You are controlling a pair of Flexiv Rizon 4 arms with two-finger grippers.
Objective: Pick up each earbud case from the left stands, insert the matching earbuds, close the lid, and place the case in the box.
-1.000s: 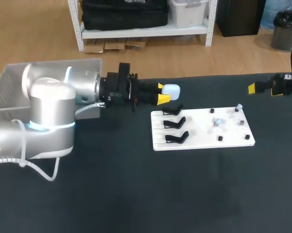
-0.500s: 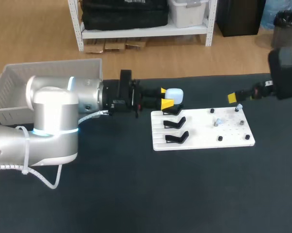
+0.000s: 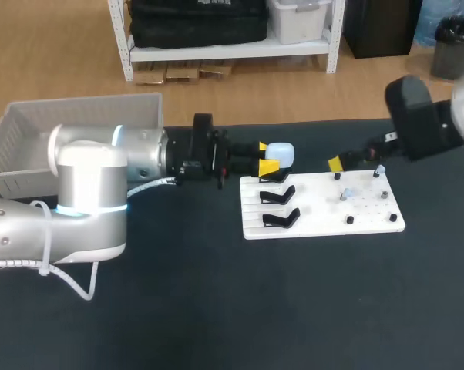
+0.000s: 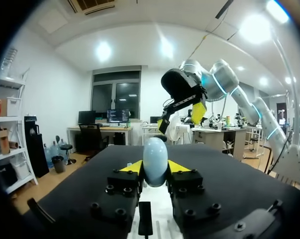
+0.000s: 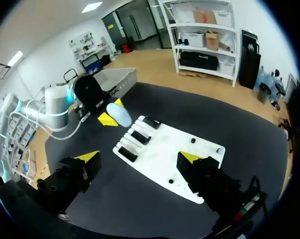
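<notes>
Glossy pale plastic, probably light, stiff, slippery. Pinches the earbud case [image 3: 280,153] by its rounded sides in the left end effector [image 3: 266,156], just over the stands [image 3: 277,197]. Shows right end effector [image 5: 140,159] spread wide.

The left gripper [image 3: 267,156], jaws clamped on the case [image 3: 279,153], has slid a little farther out over the worktop [image 3: 216,308]. The case now sits closer to the far left corner of the board [image 3: 317,216]. The right gripper [image 3: 346,160] has moved much more. A second ago it was at the right edge of the head view, and it has since swept in to the board's far edge.
</notes>
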